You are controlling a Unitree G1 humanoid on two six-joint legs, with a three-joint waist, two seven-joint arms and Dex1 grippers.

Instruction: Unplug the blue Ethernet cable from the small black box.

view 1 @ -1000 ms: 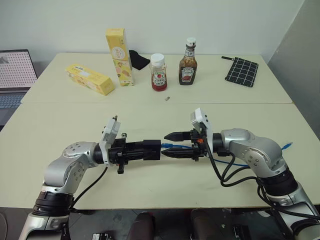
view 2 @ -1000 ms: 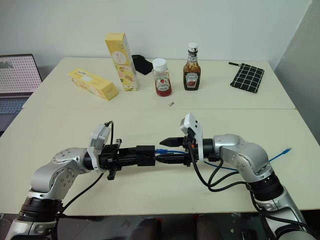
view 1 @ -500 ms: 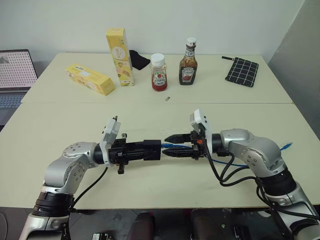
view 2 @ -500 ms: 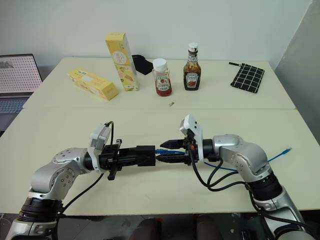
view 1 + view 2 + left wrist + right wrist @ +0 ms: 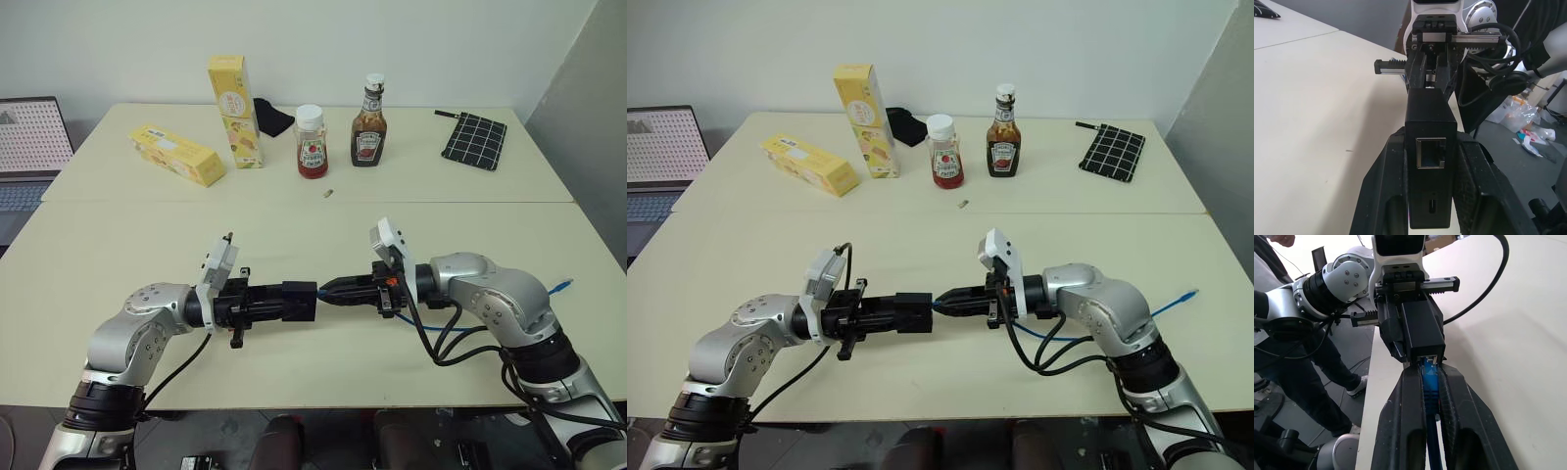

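Right tool [image 5: 952,295], spread a second ago, now pinching blue Ethernet cable [image 5: 1429,382] at small black box [image 5: 1430,147].

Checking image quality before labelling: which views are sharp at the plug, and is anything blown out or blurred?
Right wrist view: blue Ethernet cable and small black box sharp, table bright. Left wrist view: box port crisp, background soft. Eye views: evenly lit, plug tiny.

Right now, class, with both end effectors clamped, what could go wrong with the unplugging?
1. The right end effector grips the blue Ethernet cable just behind its plug; if the latch stays engaged, pulling may strain the cord.
2. The left end effector pinches the small black box by its smooth sides; it could slip out.
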